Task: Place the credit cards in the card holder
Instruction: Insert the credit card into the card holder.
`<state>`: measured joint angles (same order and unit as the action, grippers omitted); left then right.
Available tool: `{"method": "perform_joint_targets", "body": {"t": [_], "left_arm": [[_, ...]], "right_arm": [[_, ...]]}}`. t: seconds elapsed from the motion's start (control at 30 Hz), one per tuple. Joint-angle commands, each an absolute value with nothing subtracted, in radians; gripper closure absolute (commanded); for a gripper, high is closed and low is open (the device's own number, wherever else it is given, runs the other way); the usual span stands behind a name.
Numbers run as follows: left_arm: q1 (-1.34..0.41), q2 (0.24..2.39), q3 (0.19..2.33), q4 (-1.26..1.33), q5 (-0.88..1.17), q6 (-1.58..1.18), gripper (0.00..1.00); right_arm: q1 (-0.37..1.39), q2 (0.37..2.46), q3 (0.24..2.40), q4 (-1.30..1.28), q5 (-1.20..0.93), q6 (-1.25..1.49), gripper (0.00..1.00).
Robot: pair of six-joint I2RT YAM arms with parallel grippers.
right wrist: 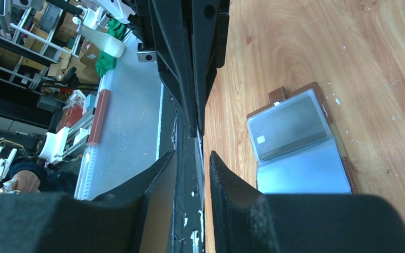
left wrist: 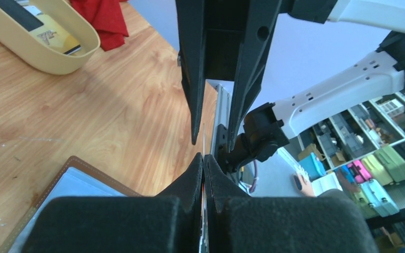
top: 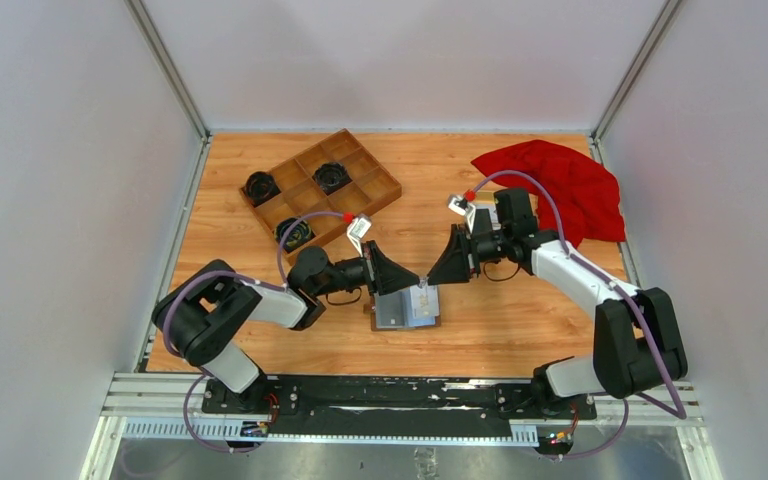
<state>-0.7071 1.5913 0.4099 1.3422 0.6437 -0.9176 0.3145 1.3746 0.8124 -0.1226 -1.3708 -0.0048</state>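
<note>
Credit card (top: 422,291), pale and thin, is held flat in the air just above the open card holder (right wrist: 306,171), pinched at one end by the left hand (left wrist: 204,161), whose pads are pressed tight against it. From that wrist you only see the card as a hairline running up between the fingers.

The right hand (right wrist: 192,155) faces it tip to tip. Its two fingers straddle the card's free end with a narrow gap on either side, so it isn't gripping yet.

The card holder lies flat and unfolded on the wooden tabletop (top: 520,320), near the front edge and between the two arms. Its brown border and snap tab show, and the grey-blue pockets face up. One pocket already has a grey card (right wrist: 290,124) in it, and the other looks bare.

Off to one side sits an oval yellow dish (left wrist: 42,63) with a dark card (left wrist: 18,13) and a yellowish one (left wrist: 58,37) lying in it. A crumpled red cloth (top: 560,185) lies at the far right of the tabletop. At the far left is a wooden compartment tray (top: 365,182), set at an angle, with black coiled items (top: 331,176) in three of its cells.
</note>
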Motion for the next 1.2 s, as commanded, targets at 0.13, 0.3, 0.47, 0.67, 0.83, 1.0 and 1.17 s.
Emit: {"method": "perform_joint_targets", "body": {"t": [0.13,0.3,0.47,0.67,0.83,1.0,1.17], "left_arm": [[-0.713,1.503,0.445,1.141,0.648,-0.781,1.00],[-0.713,1.500,0.453,1.136,0.659,-0.786,1.00],[-0.713,1.495,0.460,1.133,0.670,-0.787,1.00],[-0.713,1.481,0.462,1.124,0.684,-0.780,1.00],[-0.713,1.485,0.464,1.109,0.687,-0.768,1.00],[-0.713,1.486,0.471,1.100,0.683,-0.765,1.00],[-0.713,1.476,0.476,1.090,0.681,-0.763,1.00]], "right_arm": [[0.333,1.381,0.872,-0.254,-1.403,-0.147,0.68],[0.339,1.390,0.879,-0.294,-1.378,-0.188,0.68],[0.357,1.411,0.893,-0.339,-1.358,-0.232,0.68],[0.364,1.430,0.909,-0.375,-1.341,-0.261,0.67],[0.365,1.431,0.911,-0.380,-1.353,-0.269,0.74],[0.369,1.438,0.913,-0.393,-1.341,-0.286,0.85],[0.378,1.454,0.919,-0.409,-1.330,-0.298,0.73]]}}
